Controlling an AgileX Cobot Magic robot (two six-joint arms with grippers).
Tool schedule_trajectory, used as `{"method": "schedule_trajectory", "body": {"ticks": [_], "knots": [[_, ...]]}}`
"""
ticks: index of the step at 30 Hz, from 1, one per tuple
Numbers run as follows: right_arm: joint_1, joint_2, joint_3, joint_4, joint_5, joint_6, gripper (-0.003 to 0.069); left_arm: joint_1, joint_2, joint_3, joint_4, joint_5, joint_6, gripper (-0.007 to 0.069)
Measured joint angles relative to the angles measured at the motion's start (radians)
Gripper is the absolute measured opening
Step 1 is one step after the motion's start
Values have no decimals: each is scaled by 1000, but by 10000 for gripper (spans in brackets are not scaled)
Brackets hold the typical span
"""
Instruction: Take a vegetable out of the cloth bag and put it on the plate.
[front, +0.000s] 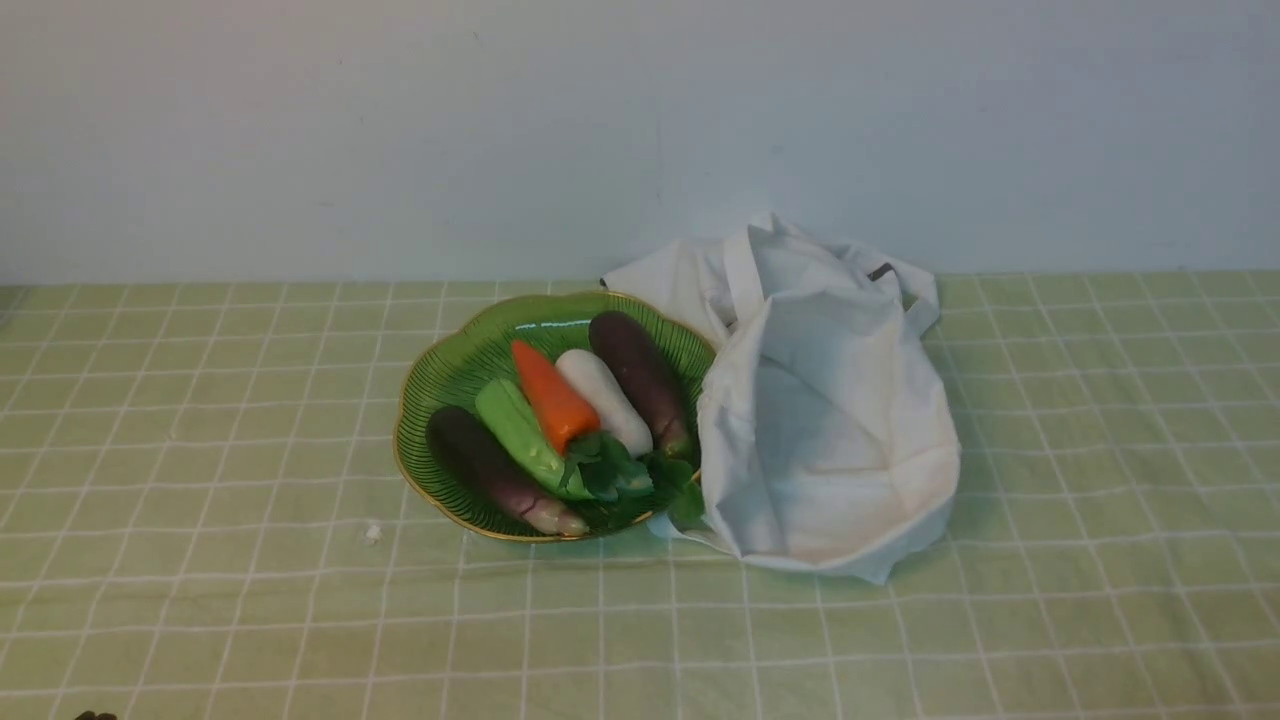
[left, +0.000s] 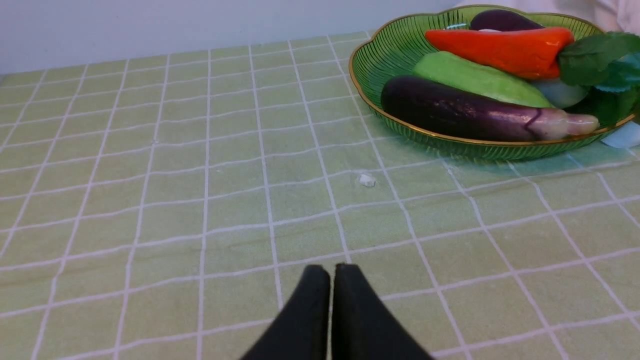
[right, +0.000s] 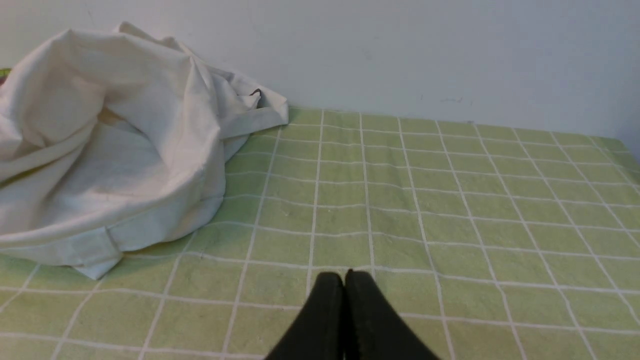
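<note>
A white crumb (front: 373, 533) lies before our plate (front: 440, 375) (carrot (front: 552, 397), eggplants inside) near the far edge, cloth bag (front: 830, 420) touching it; both our grippers (left: 332, 272) (right: 344, 278) are closed, empty.

White bag (front: 820, 400), green gold-rimmed plate (front: 440, 370)

**Vegetables on plate, bag slumped beside it**

Green ribbed plate (front: 437, 375) sat mid-table toward the far edge, holding two purple eggplants (front: 497, 470), a cucumber (front: 517, 430), a carrot (front: 552, 398) and a white radish (front: 603, 398). White cloth bag (front: 830, 420) lay crumpled, touching its right rim.
</note>
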Motion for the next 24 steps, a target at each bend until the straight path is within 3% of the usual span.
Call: {"method": "schedule_trajectory", "body": {"ticks": [24], "knots": [[0,0,0,0,0,14,-15,0,0,0,0,0,0,-5]]}}
